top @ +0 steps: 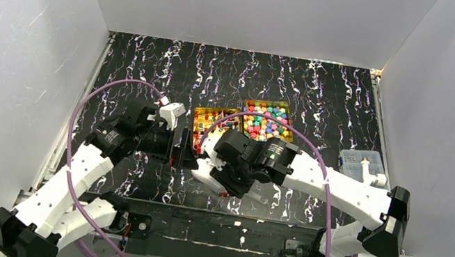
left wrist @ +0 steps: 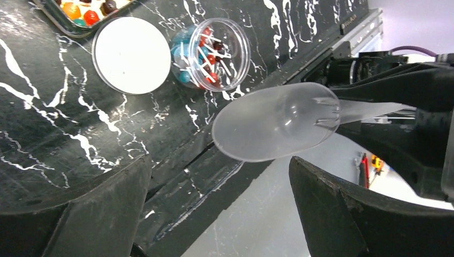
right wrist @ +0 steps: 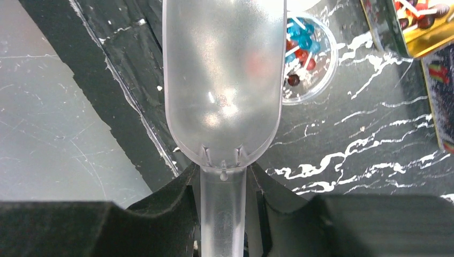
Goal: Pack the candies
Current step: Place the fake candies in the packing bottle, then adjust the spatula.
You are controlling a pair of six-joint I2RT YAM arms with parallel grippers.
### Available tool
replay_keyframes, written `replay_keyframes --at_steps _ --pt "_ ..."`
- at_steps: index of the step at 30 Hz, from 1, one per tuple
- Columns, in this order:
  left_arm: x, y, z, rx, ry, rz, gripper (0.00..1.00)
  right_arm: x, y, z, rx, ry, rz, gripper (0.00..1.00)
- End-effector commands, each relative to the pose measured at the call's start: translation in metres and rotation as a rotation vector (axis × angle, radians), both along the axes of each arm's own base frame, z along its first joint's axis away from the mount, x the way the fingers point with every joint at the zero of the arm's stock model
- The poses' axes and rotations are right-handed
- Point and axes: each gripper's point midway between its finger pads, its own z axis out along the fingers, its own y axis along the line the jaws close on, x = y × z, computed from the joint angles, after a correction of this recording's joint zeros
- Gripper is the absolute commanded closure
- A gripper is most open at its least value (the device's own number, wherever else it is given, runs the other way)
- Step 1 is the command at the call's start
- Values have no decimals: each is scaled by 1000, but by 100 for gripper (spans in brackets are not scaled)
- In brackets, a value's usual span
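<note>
Round pink, green, yellow and blue candies (top: 268,123) fill the right gold tin. Red, orange and dark lollipops lie in the left gold tin (top: 214,120). More red and blue ones sit in the small open clear jar (left wrist: 211,53), whose white lid (left wrist: 131,55) lies beside it. My right gripper (right wrist: 224,214) is shut on the handle of a clear plastic scoop (right wrist: 225,75). The scoop looks empty and hovers near the jar (right wrist: 309,61), over the table's front edge. My left gripper (left wrist: 219,214) is open and empty, close to the scoop (left wrist: 275,122).
A clear plastic box (top: 361,163) with a white item stands at the right side of the table. Both arms crowd the front centre (top: 205,156) and hide the jar in the top view. White walls enclose the table on three sides.
</note>
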Motion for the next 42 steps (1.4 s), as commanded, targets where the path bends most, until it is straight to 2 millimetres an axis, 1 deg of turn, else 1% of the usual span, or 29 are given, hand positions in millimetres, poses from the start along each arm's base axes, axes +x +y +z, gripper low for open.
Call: replay_keyframes --at_steps 1,4,7,13,22,25,29,34,36,39,42 --pt "-8 -11 17 -73 53 -40 1 -4 18 18 136 -54 107 99" --pt "-10 -14 19 -91 86 -43 1 -10 21 22 181 -51 135 99" --pt "-12 -17 22 -111 106 -47 1 -8 20 26 206 -72 133 99" --pt "-17 -19 28 -139 118 -51 1 -8 23 39 267 -102 143 99" --pt "-16 -18 24 -129 133 -35 1 -8 22 58 362 -149 159 99" --pt "-14 -18 20 -116 142 -32 0 -8 21 69 404 -172 166 99" --pt "-13 -19 16 -111 153 -38 1 -7 20 89 478 -210 175 99" --pt "-12 -20 15 -112 156 -47 1 -6 24 126 625 -268 170 99" --pt "-13 -20 15 -116 158 -52 1 -6 26 138 678 -284 165 99" --pt "-12 -21 18 -121 148 -55 1 -6 28 144 702 -288 159 99" --pt "-10 -21 22 -122 135 -50 1 2 27 140 663 -304 127 99"
